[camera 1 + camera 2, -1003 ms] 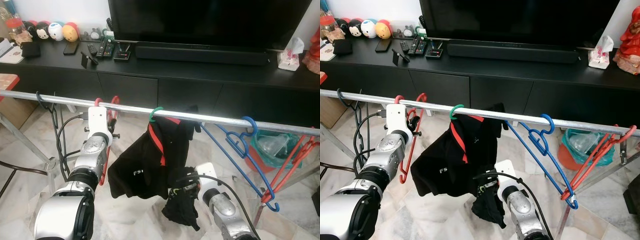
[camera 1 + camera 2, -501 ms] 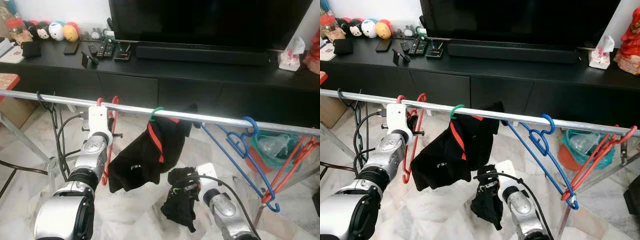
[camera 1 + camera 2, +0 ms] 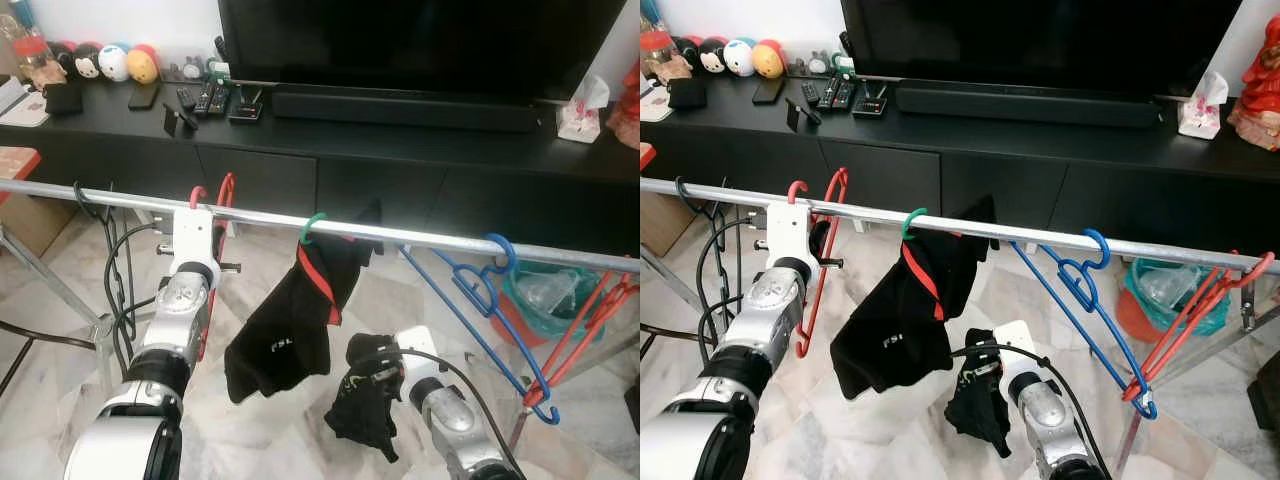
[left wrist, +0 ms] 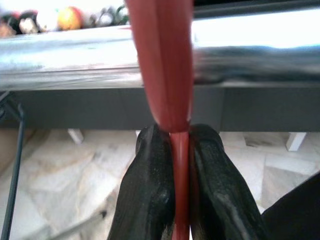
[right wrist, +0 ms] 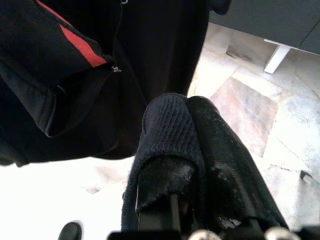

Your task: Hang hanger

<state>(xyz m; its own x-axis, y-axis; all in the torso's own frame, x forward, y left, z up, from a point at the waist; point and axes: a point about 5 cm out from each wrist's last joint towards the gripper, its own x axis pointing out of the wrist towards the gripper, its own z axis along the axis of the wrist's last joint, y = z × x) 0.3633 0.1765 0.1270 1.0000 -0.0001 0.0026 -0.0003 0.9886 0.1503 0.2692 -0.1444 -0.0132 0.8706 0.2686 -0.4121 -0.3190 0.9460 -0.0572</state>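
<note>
While the left gripper [image 4: 172, 150] is reaching up just under the metal rail [image 3: 420, 237], its black fingers [image 4: 150, 180] are pressing together on the stem of the red hanger [image 3: 818, 262], whose hook is arching over the rail; the hanger's body is hanging down beside the left arm; further along the rail a black jacket [image 3: 290, 320] with red trim is dangling from a green hanger [image 3: 312, 226], and a blue hanger [image 3: 480, 290] is hooked beyond it; lower down, the right gripper [image 5: 187, 145] is pinching a dark knitted cloth [image 3: 362, 400], which is drooping over its fingers.
</note>
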